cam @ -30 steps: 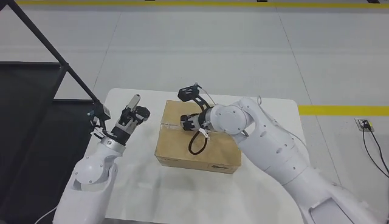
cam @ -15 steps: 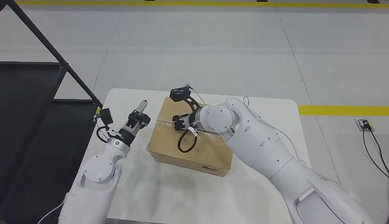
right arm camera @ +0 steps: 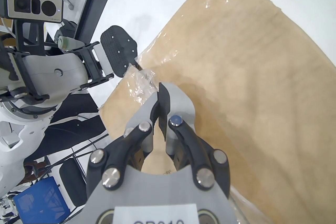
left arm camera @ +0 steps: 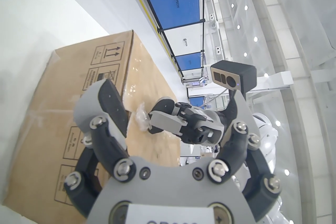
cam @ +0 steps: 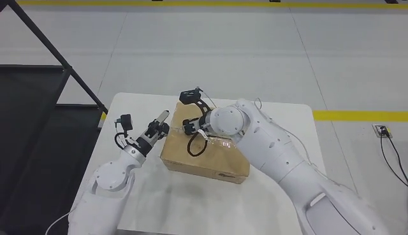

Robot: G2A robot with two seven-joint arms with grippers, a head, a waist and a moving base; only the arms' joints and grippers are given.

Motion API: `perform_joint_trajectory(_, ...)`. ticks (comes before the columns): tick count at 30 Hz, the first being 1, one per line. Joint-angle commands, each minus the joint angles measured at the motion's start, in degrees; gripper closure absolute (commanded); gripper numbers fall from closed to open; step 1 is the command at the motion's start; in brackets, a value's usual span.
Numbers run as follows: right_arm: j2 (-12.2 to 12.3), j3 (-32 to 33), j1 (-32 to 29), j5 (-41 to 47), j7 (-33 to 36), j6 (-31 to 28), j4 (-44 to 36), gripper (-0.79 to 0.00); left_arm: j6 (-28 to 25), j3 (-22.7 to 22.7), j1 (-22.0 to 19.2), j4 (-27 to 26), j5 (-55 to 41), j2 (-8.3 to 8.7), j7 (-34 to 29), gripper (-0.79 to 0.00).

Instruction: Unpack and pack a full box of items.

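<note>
Right now you are looking at one cardboard box point(cam: 204, 155) sitting on the white table point(cam: 191, 203). Your right gripper point(right arm camera: 159, 93) is pinching fully closed on a crumpled loose end of clear tape point(right arm camera: 140, 82) at the box's top edge. Your left gripper point(cam: 159, 124) is gaping wide and gripping nothing, one pad point(right arm camera: 119, 51) touching that same edge.

Box point(cam: 207, 163) top partly under right arm point(cam: 274, 149) (top view), contents unseen, tape point(right arm camera: 140, 83) end hidden inside right gripper point(right arm camera: 159, 95).

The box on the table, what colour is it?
The box is plain brown cardboard, clearest in the top view.
</note>
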Motion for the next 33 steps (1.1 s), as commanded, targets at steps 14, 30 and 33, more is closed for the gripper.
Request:
perform_joint_trajectory(14, 4.6, 6.6, -3.2, -5.8, 5.8, 2.1, -6.8, 0.0, -0.1, 0.8, 0.1, -1.6, -0.1, 0.02, -1.7, -0.785)
perform_joint_trajectory(30, 13.9, 26.0, -19.3, -14.5, 12.1, 7.8, -31.5, 0.0, 0.2, 1.5, -0.7, -2.1, 0.1, -0.07, -1.5, -0.785)
perform_joint_trajectory(33, 15.0, 29.4, -21.9, -15.1, 13.1, 8.9, -33.2, 0.0, 0.3, 1.6, -0.9, -2.1, 0.2, -0.08, -1.6, -0.785)
